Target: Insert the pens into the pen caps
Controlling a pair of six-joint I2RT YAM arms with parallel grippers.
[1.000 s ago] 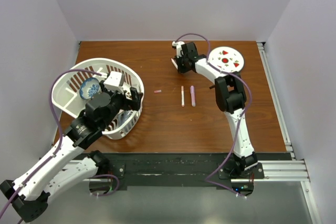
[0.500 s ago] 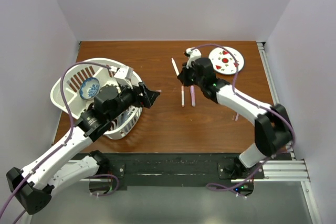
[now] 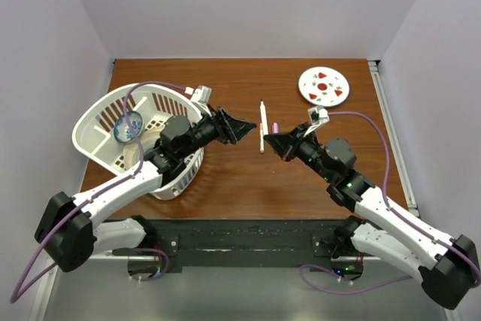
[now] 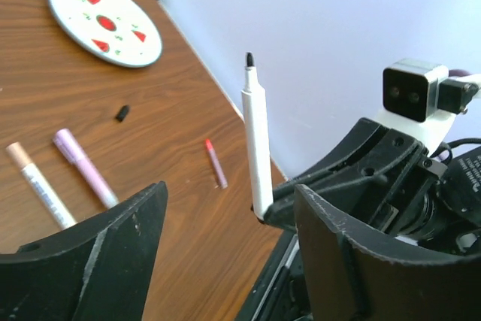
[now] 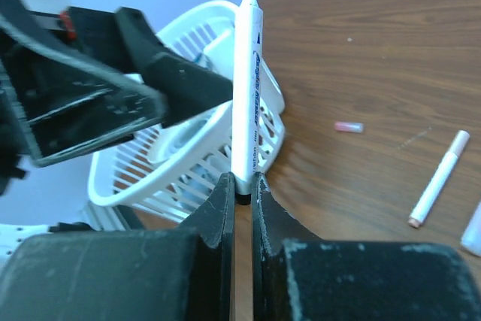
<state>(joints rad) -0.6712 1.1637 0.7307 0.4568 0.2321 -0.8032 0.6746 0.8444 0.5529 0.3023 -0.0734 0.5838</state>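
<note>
My right gripper (image 5: pixel 240 193) is shut on the base of a white pen (image 5: pixel 246 88) with a black tip, which stands upright above mid-table (image 3: pixel 262 114). My left gripper (image 4: pixel 225 238) faces it from the left, open and holding nothing, and the white pen (image 4: pixel 255 140) rises just beyond its fingers. On the wood lie a peach-ended white pen (image 4: pixel 37 186), a lilac pen (image 4: pixel 83 167), a thin pink pen (image 4: pixel 216 163), a black pen cap (image 4: pixel 122 113) and a pink pen cap (image 5: pixel 349 127).
A white slatted basket (image 3: pixel 98 122) with a blue bowl (image 3: pixel 128 125) stands at the left under my left arm. A round white plate (image 3: pixel 324 86) with red spots lies at the back right. The table's right edge runs close behind the pink pen.
Both arms have swung to the table's middle. The right gripper carried the white pen forward from the back. The left gripper left the basket and now faces the right one.
</note>
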